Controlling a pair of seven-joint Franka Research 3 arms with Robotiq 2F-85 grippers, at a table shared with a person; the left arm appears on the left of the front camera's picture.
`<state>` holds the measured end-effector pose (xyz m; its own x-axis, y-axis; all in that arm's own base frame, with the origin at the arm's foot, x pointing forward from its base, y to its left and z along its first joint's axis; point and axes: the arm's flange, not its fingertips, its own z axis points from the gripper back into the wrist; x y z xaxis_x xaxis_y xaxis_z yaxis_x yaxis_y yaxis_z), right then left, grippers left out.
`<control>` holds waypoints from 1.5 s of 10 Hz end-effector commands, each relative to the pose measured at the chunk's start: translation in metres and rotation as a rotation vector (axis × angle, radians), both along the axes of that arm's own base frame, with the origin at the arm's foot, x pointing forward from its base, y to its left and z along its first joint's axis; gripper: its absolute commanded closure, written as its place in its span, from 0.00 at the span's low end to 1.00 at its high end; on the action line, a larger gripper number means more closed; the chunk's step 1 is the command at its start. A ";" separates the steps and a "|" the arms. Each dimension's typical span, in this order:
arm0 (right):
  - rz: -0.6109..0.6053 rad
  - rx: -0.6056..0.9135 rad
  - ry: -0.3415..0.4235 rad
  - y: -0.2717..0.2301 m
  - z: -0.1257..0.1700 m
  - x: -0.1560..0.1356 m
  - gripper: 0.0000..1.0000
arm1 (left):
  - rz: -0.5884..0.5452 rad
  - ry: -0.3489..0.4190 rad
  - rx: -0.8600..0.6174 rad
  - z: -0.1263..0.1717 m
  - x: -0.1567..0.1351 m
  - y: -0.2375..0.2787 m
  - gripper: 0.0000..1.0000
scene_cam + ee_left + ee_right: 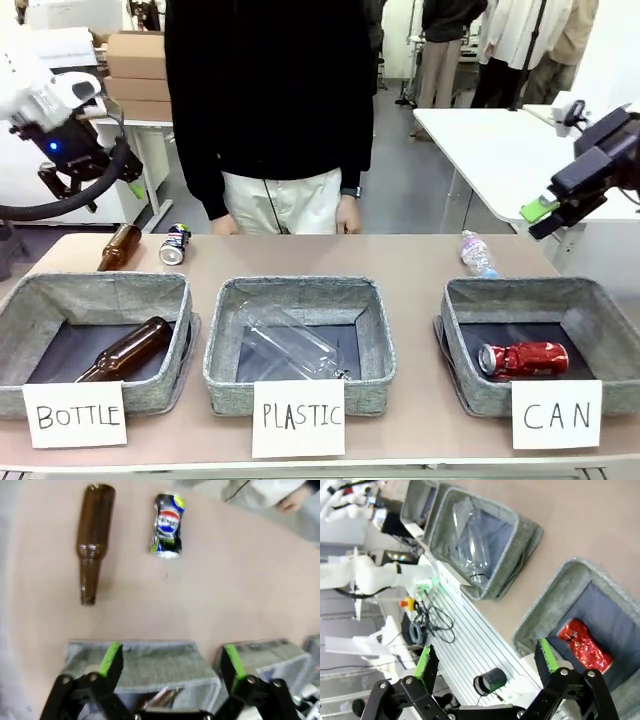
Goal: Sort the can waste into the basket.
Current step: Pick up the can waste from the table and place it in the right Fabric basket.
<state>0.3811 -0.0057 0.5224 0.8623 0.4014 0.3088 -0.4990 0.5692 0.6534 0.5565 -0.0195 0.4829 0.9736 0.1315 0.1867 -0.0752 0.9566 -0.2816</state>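
On the worktop point(400, 260), the CAN basket point(455, 335) at right already holds the red can point(524, 359); the blue can point(167, 526) lies loose at far left, beside a brown bottle point(92, 535). My left pincer point(171, 655) and right pincer point(484, 652) both hang spread, empty. Next, I judge: left pincer down onto that blue can.

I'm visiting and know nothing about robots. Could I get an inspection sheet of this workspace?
Surface: tan table; BOTTLE basket, PLASTIC basket and CAN basket in a row at the near edge.
Job's things: red can lies in the CAN basket; blue can lies on the table, far left.
Clutter: brown bottle beside the blue can; second brown bottle in the BOTTLE basket; clear bottle in the PLASTIC basket; small plastic bottle on the table.
Grippers: left gripper open, empty; right gripper open, empty.
Cables: black cable hanging by the left gripper.
Surroundings: person at the far side; cardboard boxes behind.
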 end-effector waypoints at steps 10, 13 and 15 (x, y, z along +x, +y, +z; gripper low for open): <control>-0.013 -0.016 0.008 -0.001 0.004 0.000 0.00 | 0.138 0.016 -0.044 -0.086 0.130 -0.018 0.00; -0.013 -0.016 0.008 -0.001 0.004 0.000 0.00 | 0.161 0.068 0.044 -0.132 0.171 -0.031 0.00; -0.013 -0.016 0.008 -0.001 0.004 0.000 0.00 | 0.147 0.129 0.071 -0.152 0.184 -0.040 0.00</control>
